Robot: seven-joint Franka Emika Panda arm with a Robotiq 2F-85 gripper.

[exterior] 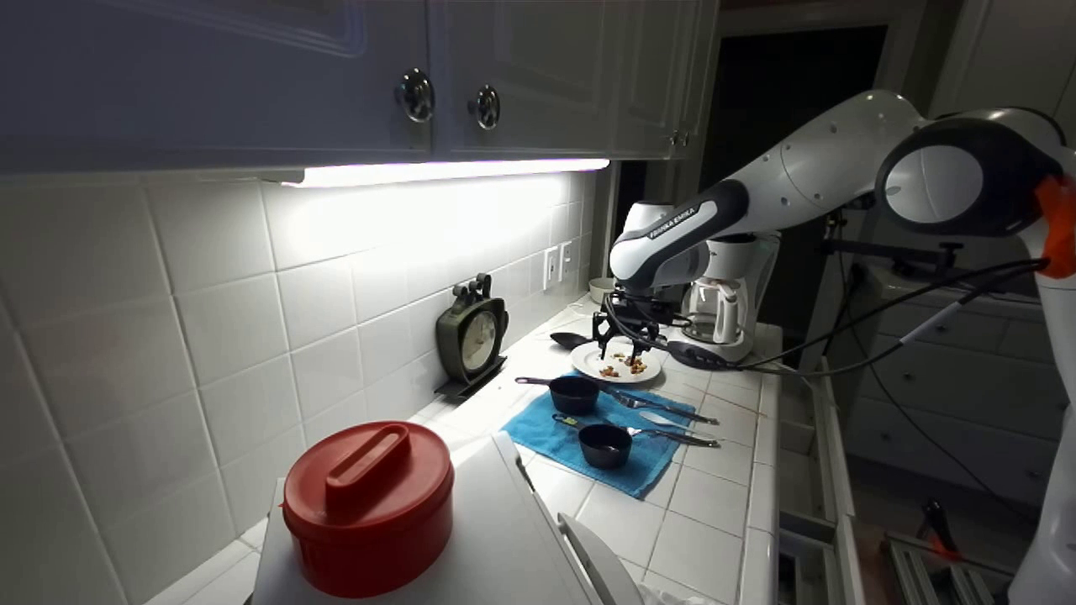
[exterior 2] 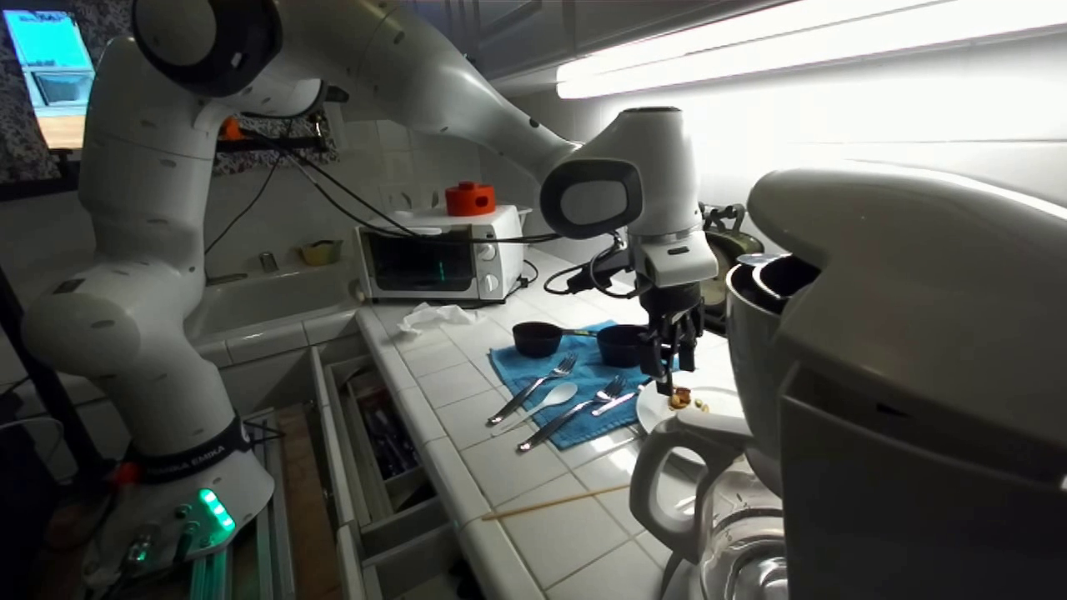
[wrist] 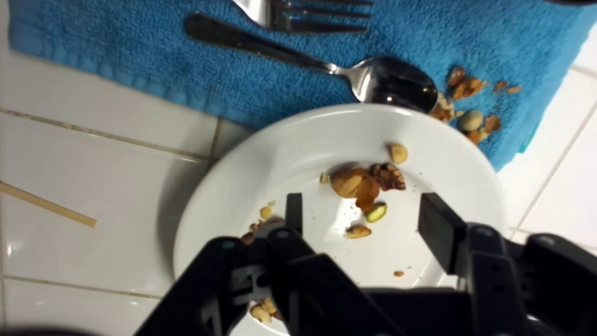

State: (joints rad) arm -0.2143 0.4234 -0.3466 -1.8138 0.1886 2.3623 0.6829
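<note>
The gripper point(wrist: 364, 224) hung over the plate point(wrist: 233, 182), its fingers point(wrist: 438, 228) spread apart with nothing pinched between them. Nuts point(wrist: 350, 184) lay on the plate, some showing between the fingers in the wrist view, and others lay on the towel point(wrist: 140, 70) just past the rim. The spoon point(wrist: 396, 84) rested on the towel, its bowl right beside the plate, and a fork point(wrist: 275, 16) lay next to it. Farther along the towel were two black cups point(exterior: 605, 452). A stick point(wrist: 51, 206) lay on the tiles point(wrist: 93, 261) near the plate. In an exterior view the arm point(exterior: 807, 164) read FRANKA EMIKA, pale letters on a dark strip; in an exterior view its base point(exterior 2: 187, 462) carried the same name on a dark band. The scale point(exterior: 479, 340) by the wall point(exterior: 319, 315) had a dial too small to read, and the coffee maker point(exterior: 731, 259) stood near the plate.
</note>
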